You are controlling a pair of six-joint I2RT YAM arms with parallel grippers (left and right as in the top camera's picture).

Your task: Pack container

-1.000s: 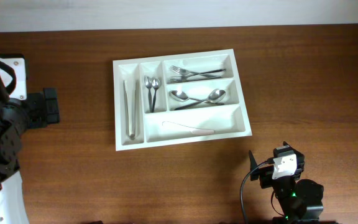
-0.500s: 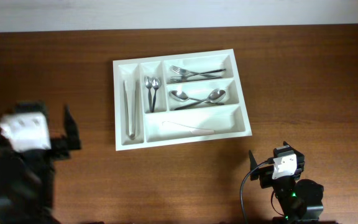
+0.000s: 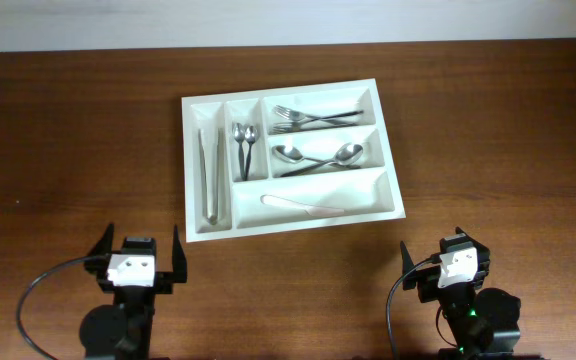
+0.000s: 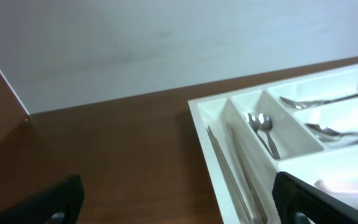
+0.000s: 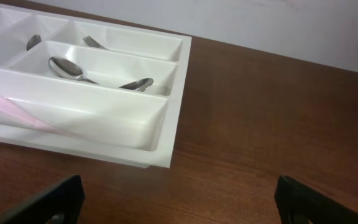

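Note:
The white container (image 3: 187, 170) lies at the table's middle, its five compartments holding cutlery. Tongs (image 3: 209, 175) fill the left narrow slot and two small spoons (image 3: 244, 148) the one beside it. Forks (image 3: 313, 116), larger spoons (image 3: 316, 157) and a pale knife (image 3: 303, 206) lie in the long slots. My left gripper (image 3: 140, 240) sits near the front edge, left of the container, open and empty. My right gripper (image 3: 438, 255) sits at the front right, also open and empty. The container's left rim (image 4: 204, 130) shows in the left wrist view and its front wall (image 5: 92, 121) in the right wrist view.
A white wall (image 4: 166, 43) borders the brown wooden table (image 3: 488, 120) at the back. Bare wood lies between each gripper and the container.
The left arm swung from the table's far left side down to the front left, its gripper now pointing toward the container. The right arm and the cutlery stayed put.

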